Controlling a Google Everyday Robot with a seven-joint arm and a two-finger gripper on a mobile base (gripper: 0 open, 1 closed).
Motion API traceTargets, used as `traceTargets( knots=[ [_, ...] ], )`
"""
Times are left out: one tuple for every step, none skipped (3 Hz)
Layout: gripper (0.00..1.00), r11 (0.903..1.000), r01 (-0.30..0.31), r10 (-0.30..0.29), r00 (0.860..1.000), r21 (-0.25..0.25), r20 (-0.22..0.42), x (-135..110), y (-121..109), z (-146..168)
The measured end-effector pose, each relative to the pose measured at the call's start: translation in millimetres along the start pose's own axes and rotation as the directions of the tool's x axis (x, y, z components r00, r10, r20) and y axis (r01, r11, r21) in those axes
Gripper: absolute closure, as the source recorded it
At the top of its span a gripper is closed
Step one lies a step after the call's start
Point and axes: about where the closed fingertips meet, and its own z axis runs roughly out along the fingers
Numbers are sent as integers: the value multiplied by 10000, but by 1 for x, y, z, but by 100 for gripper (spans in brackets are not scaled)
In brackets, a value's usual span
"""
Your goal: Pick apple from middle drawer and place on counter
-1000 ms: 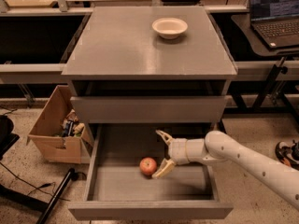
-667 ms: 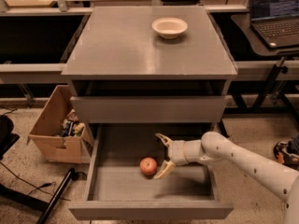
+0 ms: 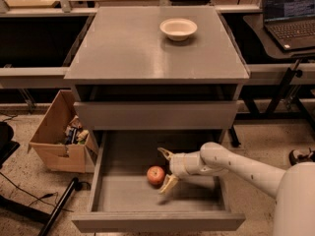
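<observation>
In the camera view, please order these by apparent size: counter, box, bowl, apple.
1. counter
2. box
3. bowl
4. apple, clearly the smallest
The gripper, open, is at the apple in the drawer.

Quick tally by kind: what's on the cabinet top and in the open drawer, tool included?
Apple: 1, in the open drawer
White bowl: 1, on the counter
Tool: 1, open, in the drawer beside the apple
Total: 3
</observation>
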Motion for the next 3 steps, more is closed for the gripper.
traceTargets(
  knots=[
    [19,9991,-281,284,9996,-313,96,3,12,36],
    [42,9990,-286,290,9995,-342,107,3,13,38],
    [65,9990,-286,290,9995,-343,107,3,13,38]
  ],
)
